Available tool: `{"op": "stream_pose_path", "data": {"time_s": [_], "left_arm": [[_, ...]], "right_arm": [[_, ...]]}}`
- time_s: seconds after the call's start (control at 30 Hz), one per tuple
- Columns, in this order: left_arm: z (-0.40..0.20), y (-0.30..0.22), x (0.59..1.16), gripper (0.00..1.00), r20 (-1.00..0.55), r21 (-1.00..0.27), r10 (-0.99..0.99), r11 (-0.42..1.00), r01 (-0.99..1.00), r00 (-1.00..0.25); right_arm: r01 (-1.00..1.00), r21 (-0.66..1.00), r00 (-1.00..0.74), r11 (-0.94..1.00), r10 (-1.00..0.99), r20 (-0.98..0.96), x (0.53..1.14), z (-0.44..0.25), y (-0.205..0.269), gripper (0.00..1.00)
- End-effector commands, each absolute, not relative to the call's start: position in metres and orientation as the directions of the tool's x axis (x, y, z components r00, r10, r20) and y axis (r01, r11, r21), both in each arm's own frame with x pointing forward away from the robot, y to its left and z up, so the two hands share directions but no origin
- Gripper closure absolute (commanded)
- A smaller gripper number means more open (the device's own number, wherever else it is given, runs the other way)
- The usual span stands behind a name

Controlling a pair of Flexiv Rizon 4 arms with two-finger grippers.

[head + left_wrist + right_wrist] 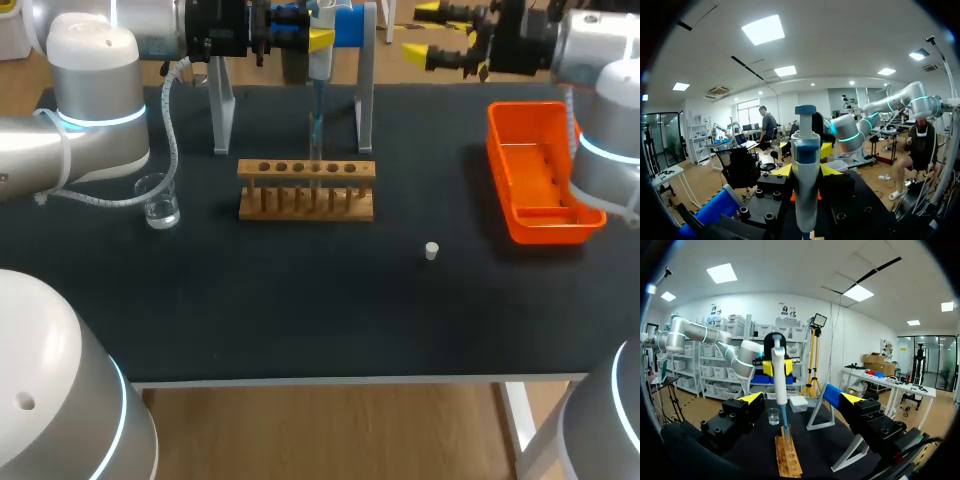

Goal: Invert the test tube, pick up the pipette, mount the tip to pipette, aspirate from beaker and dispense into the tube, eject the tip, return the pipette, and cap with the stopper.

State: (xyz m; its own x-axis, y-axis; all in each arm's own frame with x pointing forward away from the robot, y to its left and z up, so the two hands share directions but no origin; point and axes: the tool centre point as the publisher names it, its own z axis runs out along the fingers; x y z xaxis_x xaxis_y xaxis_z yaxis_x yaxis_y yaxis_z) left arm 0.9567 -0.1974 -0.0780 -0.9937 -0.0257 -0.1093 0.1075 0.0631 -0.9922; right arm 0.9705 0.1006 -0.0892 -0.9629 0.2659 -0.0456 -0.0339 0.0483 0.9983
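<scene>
Where my left arm point(95, 95) comes in along the far side of the desk point(300, 310), my left jaws are closed narrow on the pipette point(322, 45). One yellow fingertip point(784, 170) presses against each side of its white body. Seen from the left wrist, the pipette stands upright between the jaws, with its blue-topped plunger rising above them. Its thin tip point(315, 120) points straight down to the mouth of the test tube point(315, 165). I cannot tell how far inside it reaches. The tube stands upright in a middle hole of the wooden rack point(306, 203), just in front of the grey stand point(365, 100).

My right jaws are spread wide and hold nothing, their yellow fingertips point(752, 398) far apart. They hang over the desk's far right, well apart from the pipette, which shows ahead of them in the right wrist view.

A glass beaker point(160, 200) of clear liquid stands left of the rack. A small white stopper point(431, 250) lies alone on the desk, nearer than the rack and to its right. An orange tray point(497, 140) sits at the right.
</scene>
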Motion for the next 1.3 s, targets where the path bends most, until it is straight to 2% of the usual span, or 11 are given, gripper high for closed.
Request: {"op": "stream_pose_path", "data": {"time_s": [0.03, 0.13, 0.17, 0.2, 0.23, 0.37, 0.4, 0.43, 1.3], "left_arm": [[-0.079, -0.198, 0.958, 1.0, -0.112, -0.992, -0.025, 0.059, 0.11, -0.993], [-0.079, -0.198, 0.958, 1.0, -0.112, -0.992, -0.025, 0.059, 0.11, -0.993], [-0.079, -0.198, 0.958, 1.0, -0.112, -0.992, -0.025, 0.059, 0.11, -0.993], [-0.079, -0.198, 0.958, 1.0, -0.112, -0.992, -0.025, 0.059, 0.11, -0.993], [-0.079, -0.198, 0.958, 1.0, -0.112, -0.992, -0.025, 0.059, 0.11, -0.993], [-0.079, -0.198, 0.958, 1.0, -0.112, -0.992, -0.025, 0.059, 0.11, -0.993], [-0.079, -0.198, 0.958, 1.0, -0.112, -0.992, -0.025, 0.059, 0.11, -0.993], [-0.079, -0.198, 0.958, 1.0, -0.112, -0.992, -0.025, 0.059, 0.11, -0.993], [-0.079, -0.198, 0.958, 1.0, -0.112, -0.992, -0.025, 0.059, 0.11, -0.993]], "right_arm": [[-0.037, 0.997, -0.964, 0.068, 0.261, -0.053, 0.964, -0.062, 0.103, 0.0], [-0.054, 0.997, -0.97, 0.063, 0.232, -0.067, 0.963, -0.047, 0.108, 0.02], [-0.051, 0.997, -0.973, 0.063, 0.223, -0.064, 0.962, -0.043, 0.11, 0.08], [-0.055, 0.996, -0.974, 0.064, 0.214, -0.067, 0.962, -0.039, 0.113, 0.33], [-0.056, 0.996, -0.975, 0.066, 0.211, -0.069, 0.963, -0.035, 0.115, 0.52], [-0.074, 0.994, -0.978, 0.086, 0.188, -0.089, 0.963, -0.021, 0.125, 0.85], [-0.073, 0.993, -0.979, 0.09, 0.183, -0.088, 0.964, -0.017, 0.128, 0.89], [-0.083, 0.992, -0.98, 0.095, 0.174, -0.098, 0.963, -0.013, 0.13, 1.0], [-0.08, 0.992, -0.997, 0.097, 0.002, -0.081, 0.946, 0.014, 0.201, 1.0]]}}
